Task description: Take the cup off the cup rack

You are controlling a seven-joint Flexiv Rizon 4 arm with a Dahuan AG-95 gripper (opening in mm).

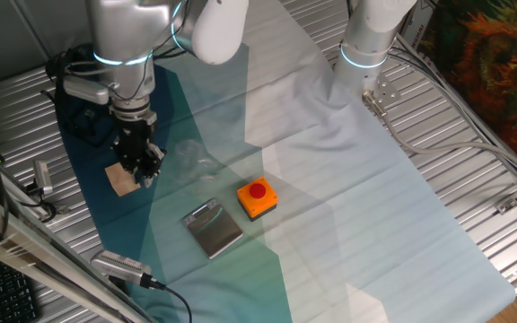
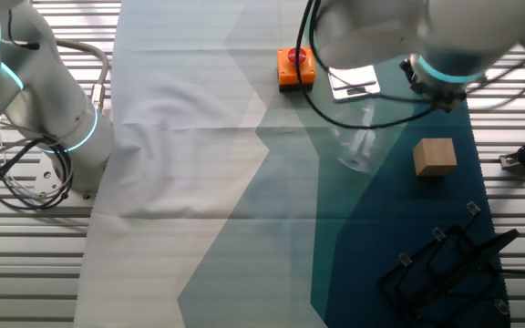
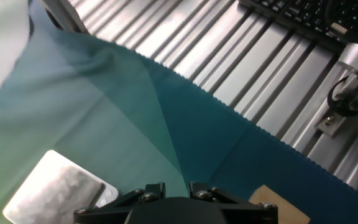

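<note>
Meanwhile, the cup [image 2: 357, 146], a small clear glass one, stands upright on the blue-green cloth [image 2: 244, 210], apart from the cup rack [image 2: 449, 269]; nothing can be made out inside it. In the other fixed view it sits just left of the wooden block [image 2: 435, 156], with the black rack well apart at the near right corner, its pegs bare. In one fixed view the cup [image 1: 191, 154] is only a faint glint just right of the gripper [image 1: 139, 170], which hangs low over the block [image 1: 122, 179]; the rack [image 1: 83, 112] shows there as a dark frame behind the arm. The fingers are nearly together, with only a small gap between them. The orange box [image 1: 257, 198] with red button and the grey metal plate [image 1: 212, 227] lie side by side. The hand view shows a keyboard [image 3: 309, 15] beyond the cloth's edge, plus corners of the plate [image 3: 55, 190] and block [image 3: 278, 208].
</note>
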